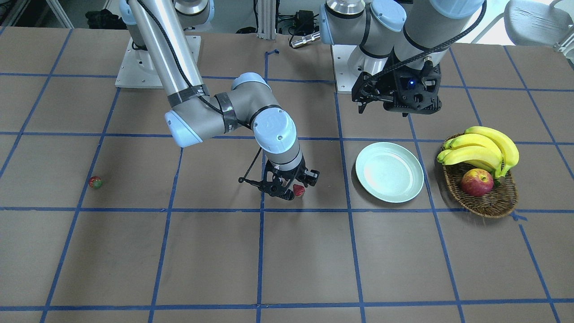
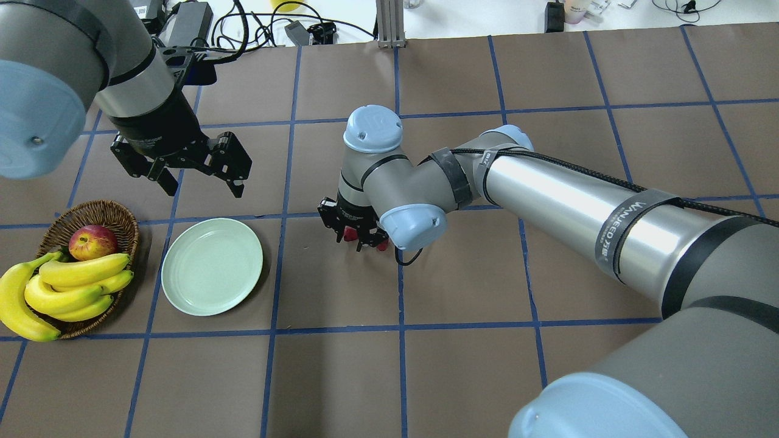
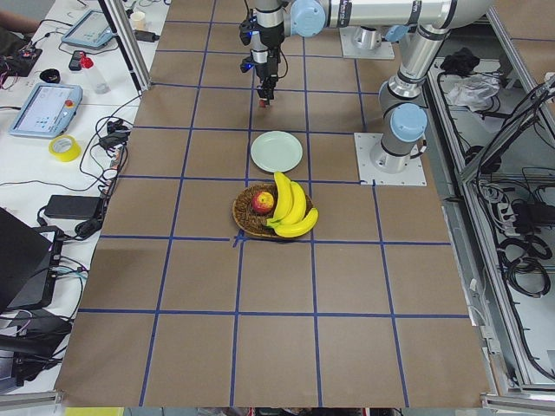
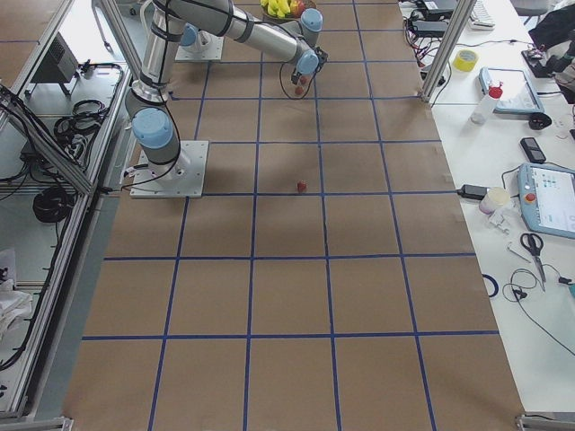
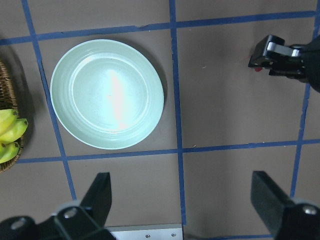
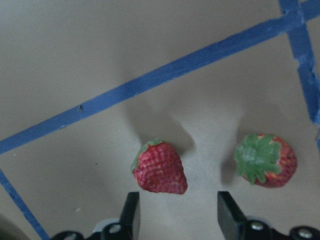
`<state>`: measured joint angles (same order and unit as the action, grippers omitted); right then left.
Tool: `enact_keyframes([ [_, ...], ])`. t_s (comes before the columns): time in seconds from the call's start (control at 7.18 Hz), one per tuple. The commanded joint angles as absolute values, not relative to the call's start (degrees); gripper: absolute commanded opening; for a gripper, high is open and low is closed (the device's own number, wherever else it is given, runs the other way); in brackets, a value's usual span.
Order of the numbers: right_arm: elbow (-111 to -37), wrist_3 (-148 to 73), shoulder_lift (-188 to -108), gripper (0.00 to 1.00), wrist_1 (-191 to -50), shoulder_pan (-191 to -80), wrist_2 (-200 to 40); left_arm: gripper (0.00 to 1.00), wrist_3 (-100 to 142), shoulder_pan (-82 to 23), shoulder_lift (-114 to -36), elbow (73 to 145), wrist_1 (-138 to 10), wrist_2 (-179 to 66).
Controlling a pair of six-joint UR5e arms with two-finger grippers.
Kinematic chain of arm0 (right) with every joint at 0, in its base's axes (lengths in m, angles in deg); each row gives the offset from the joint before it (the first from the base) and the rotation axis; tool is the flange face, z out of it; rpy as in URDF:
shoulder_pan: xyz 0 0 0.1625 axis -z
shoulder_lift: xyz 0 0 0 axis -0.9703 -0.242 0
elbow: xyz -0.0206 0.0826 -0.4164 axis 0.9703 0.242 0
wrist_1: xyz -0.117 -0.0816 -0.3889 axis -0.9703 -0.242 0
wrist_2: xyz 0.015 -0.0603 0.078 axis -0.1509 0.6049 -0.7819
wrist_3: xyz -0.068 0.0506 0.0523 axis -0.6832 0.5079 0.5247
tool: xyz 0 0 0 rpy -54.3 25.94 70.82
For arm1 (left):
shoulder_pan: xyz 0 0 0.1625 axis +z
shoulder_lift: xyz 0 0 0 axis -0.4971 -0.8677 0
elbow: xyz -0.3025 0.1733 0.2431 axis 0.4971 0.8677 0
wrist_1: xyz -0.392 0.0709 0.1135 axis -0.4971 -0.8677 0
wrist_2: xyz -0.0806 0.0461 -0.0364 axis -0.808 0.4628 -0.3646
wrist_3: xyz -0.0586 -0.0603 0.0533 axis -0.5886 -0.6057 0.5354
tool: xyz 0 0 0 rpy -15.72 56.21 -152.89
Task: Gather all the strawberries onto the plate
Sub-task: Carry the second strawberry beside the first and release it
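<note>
Right gripper (image 6: 178, 214) half open over one strawberry (image 6: 160, 167) beside another (image 6: 265, 160) at middle of worktop (image 1: 287, 260); third strawberry (image 1: 95, 182) toward right end; left gripper (image 2: 201, 182) wide, raised near bare plate (image 2: 212, 266) toward left end; none collected yet

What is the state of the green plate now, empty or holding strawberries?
Empty. The plate shows only bare glossy surface; nothing lies in it.

Overhead, the right gripper (image 2: 352, 241) covers most of the strawberries (image 2: 349, 233) (two, probably); the basket (image 5: 5, 85) is in full view.
</note>
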<state>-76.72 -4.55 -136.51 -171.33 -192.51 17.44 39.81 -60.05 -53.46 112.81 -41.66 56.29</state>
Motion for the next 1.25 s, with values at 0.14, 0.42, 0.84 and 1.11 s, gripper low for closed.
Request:
enact_keyframes([
  [0.14, -76.1, -4.72, -138.37, 0.92, -170.21, -192.45, 18.0, 1.0, 39.81, -60.11, -53.44, 112.8, -41.2, 56.31],
  [0.42, -76.18, -10.39, -143.1, 0.92, -161.39, -190.27, 23.17, 1.0, 39.81, -60.11, -53.44, 112.46, -41.2, 56.39],
  [0.84, -81.86, -37.32, -151.27, 0.98, -152.19, -174.67, 30.0, 1.0, 39.81, -60.11, -53.44, 112.72, -40.76, 56.39],
  [1.11, -89.69, -56.69, -155.33, 0.98, -153.42, -161.41, 31.18, 1.0, 39.81, -60.11, -53.44, 112.8, -40.76, 56.48],
])
